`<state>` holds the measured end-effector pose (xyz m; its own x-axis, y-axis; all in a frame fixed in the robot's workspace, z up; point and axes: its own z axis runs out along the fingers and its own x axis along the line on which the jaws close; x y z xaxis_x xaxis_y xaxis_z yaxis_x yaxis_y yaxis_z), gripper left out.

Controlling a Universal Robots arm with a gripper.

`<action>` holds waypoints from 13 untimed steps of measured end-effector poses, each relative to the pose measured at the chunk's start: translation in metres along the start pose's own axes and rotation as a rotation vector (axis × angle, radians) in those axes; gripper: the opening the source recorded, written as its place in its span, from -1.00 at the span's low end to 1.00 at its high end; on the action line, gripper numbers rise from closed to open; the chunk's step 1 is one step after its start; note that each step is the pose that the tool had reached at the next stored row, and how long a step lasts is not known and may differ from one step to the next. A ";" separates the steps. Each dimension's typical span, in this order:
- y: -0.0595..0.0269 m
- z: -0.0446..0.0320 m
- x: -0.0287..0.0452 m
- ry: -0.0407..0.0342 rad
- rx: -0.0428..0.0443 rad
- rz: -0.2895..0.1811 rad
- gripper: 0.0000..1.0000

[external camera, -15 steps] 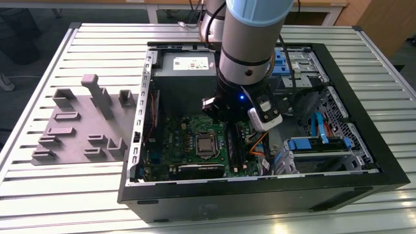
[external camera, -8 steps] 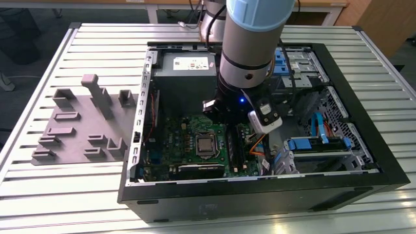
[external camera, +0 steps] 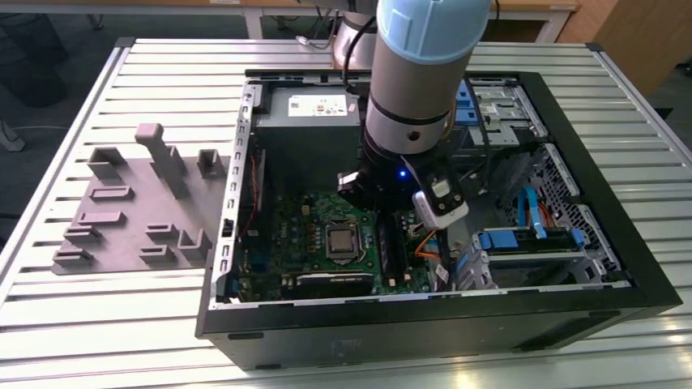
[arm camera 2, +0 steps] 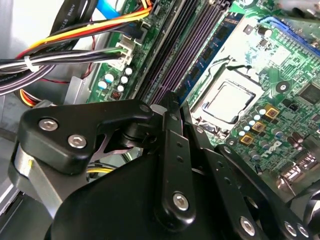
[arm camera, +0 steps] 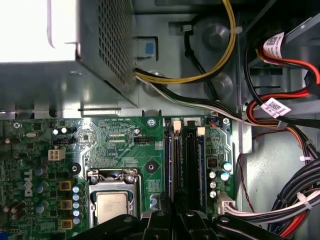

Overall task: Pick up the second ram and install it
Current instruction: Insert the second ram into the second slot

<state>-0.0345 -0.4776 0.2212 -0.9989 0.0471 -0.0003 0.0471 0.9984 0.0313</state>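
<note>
The second ram (arm camera: 173, 160) is a thin blue-green board standing on edge in the slot nearest the processor socket (arm camera: 114, 205). In the second wrist view the ram (arm camera 2: 216, 47) runs beside the long black slots (arm camera 2: 175, 50). My gripper (arm camera 2: 170, 100) hangs over the near end of these slots with its black fingers pressed together. The gripper (arm camera: 173, 216) lines up with that board. Whether the fingertips touch the ram I cannot tell. In the exterior view the arm (external camera: 411, 97) reaches down into the open computer case (external camera: 433, 312) above the motherboard.
Bundles of black, red and yellow cables (arm camera: 280, 125) lie beside the slots. The metal power supply box (arm camera: 65, 75) stands close behind the board. A grey holder plate with blocks (external camera: 130, 219) lies on the slatted table at the exterior view's left. Drive bays (external camera: 530, 239) fill the case's right.
</note>
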 end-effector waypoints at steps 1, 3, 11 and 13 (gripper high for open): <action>-0.0005 0.0002 0.0000 0.0000 -0.0001 0.000 -0.72; -0.0014 0.0005 0.0000 0.0000 -0.0001 0.000 -0.72; -0.0022 0.0021 -0.0015 -0.0001 -0.0002 0.001 -0.72; -0.0023 0.0022 -0.0018 0.0000 0.0000 0.001 -0.72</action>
<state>-0.0328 -0.4799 0.2189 -0.9988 0.0480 -0.0003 0.0480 0.9984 0.0313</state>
